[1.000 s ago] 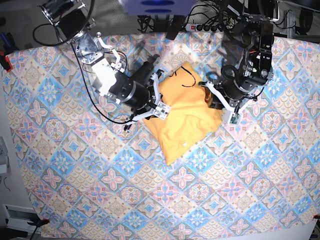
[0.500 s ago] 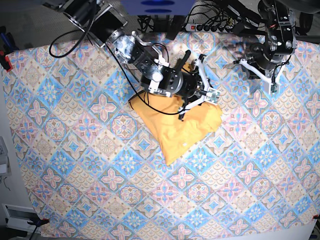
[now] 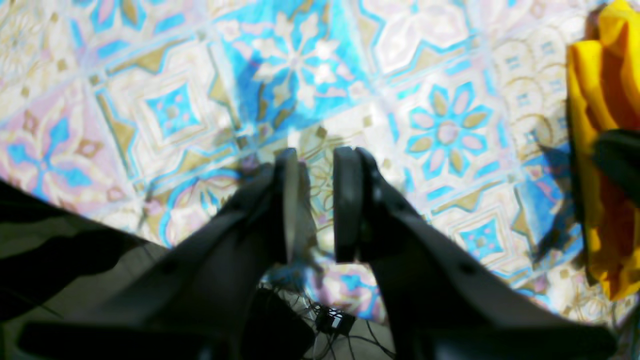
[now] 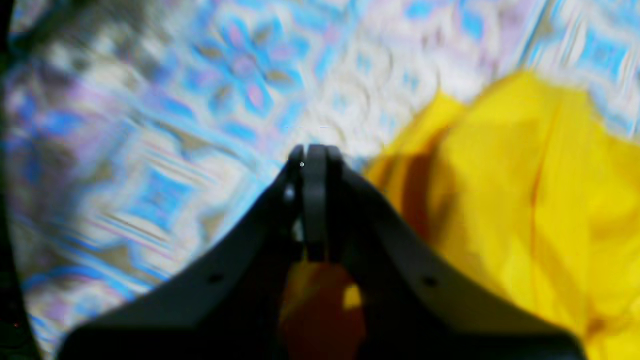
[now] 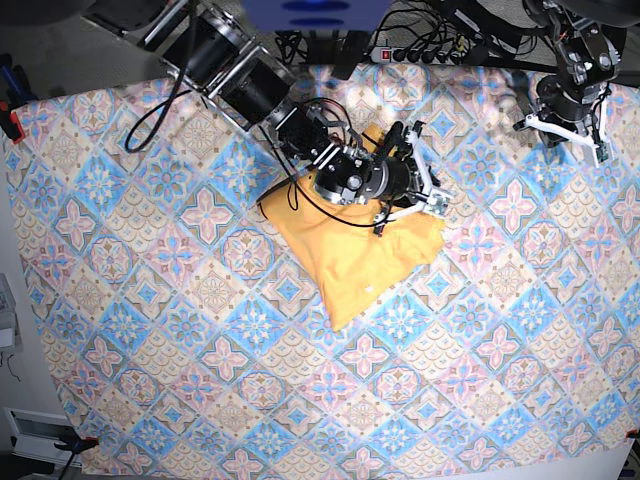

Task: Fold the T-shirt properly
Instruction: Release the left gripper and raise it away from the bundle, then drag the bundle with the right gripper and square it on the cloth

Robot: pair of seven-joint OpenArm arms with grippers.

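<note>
The pale yellow-orange T-shirt (image 5: 345, 255) lies folded in a rough wedge near the middle of the patterned cloth. My right gripper (image 5: 418, 188) is down at the shirt's upper right part. In the right wrist view its fingers (image 4: 312, 155) are pressed together, with no cloth seen between the tips, and the shirt (image 4: 525, 200) lies beside and beneath them. My left gripper (image 5: 562, 132) is far off at the back right. In the left wrist view it (image 3: 315, 200) shows a narrow empty gap, with the shirt (image 3: 595, 100) at the right edge.
The blue-pink-white diamond-patterned cloth (image 5: 200, 330) covers the whole table. A power strip and cables (image 5: 405, 52) lie along the back edge. A red clamp (image 5: 10, 122) holds the cloth at the far left edge. The right arm's body crosses the back left.
My right gripper has swung from the shirt's left edge across the shirt to its upper right. My left gripper has drawn back from the shirt's right edge to the back right corner.
</note>
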